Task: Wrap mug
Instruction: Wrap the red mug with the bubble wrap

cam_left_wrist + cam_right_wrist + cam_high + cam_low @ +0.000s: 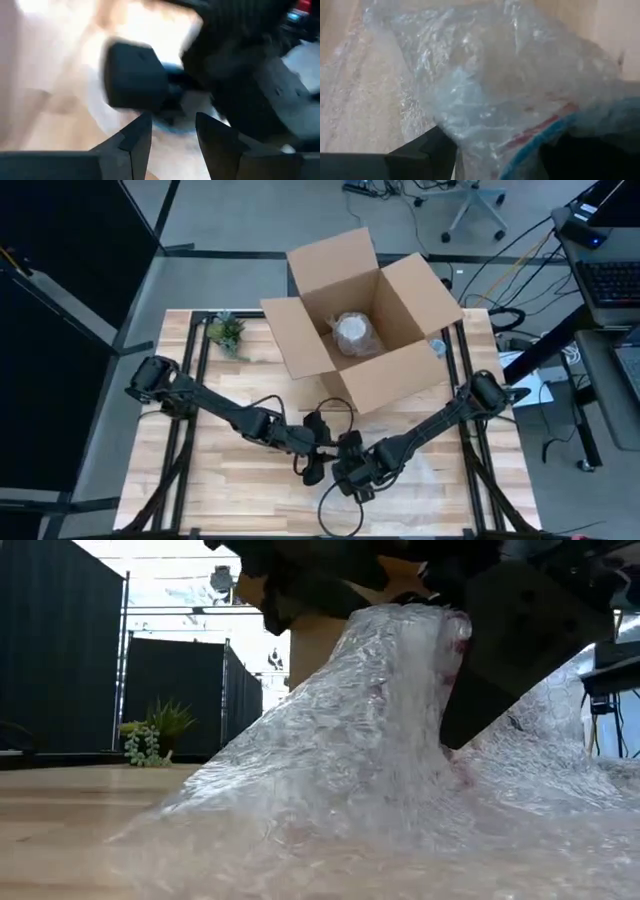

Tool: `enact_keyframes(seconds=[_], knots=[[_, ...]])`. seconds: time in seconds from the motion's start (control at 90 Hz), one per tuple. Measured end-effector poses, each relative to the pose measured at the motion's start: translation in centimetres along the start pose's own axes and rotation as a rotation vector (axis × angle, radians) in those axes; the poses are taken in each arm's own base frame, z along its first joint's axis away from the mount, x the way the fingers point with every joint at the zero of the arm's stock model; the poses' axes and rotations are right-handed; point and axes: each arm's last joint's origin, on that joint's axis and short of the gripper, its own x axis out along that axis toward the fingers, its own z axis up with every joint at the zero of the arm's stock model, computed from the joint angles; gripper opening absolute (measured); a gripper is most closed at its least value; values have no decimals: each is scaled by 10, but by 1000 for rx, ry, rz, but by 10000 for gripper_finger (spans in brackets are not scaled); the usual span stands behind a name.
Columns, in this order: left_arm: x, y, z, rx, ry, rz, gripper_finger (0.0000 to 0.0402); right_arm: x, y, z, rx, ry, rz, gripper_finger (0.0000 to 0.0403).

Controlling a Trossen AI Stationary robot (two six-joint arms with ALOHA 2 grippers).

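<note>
**Worktop layout: box behind, wrap in front**

An open box (362, 335) stands at the rear middle of the worktop (200, 470). A wrapped bundle (354, 335) lies inside it. A small plant (226, 332) sits just left of the box, near the rear left corner.

Both arms reach in from the sides and meet at the front middle, before the box. The left tool (312, 470) lies just left of the right tool (352, 478), the two close together. A sheet of wrap (330, 790) lies on the worktop beneath them and rises in a peak up to the tools. Part of the wrap spreads to the right of the tools, toward the front right.
</note>
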Motion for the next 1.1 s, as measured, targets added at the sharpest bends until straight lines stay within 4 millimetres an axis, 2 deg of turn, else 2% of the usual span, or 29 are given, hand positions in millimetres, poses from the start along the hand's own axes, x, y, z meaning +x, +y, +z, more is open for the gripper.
enact_keyframes(seconds=[0.3,0.433,0.756,0.911,1.011,1.1], knots=[[35,7,-22,20,35,11,141,0,0,-6,8,57,8,224],[37,8,-24,32,43,7,141,-7,-3,-4,3,35,-15,224],[37,6,-26,77,59,8,141,-63,-12,3,53,-93,23,224],[37,6,-27,77,59,8,141,-86,-19,-5,61,-68,16,224],[37,6,-27,77,60,8,141,-88,-21,-7,61,-49,-9,224],[37,6,-27,76,61,9,141,-79,-23,-6,66,-34,-22,224]])
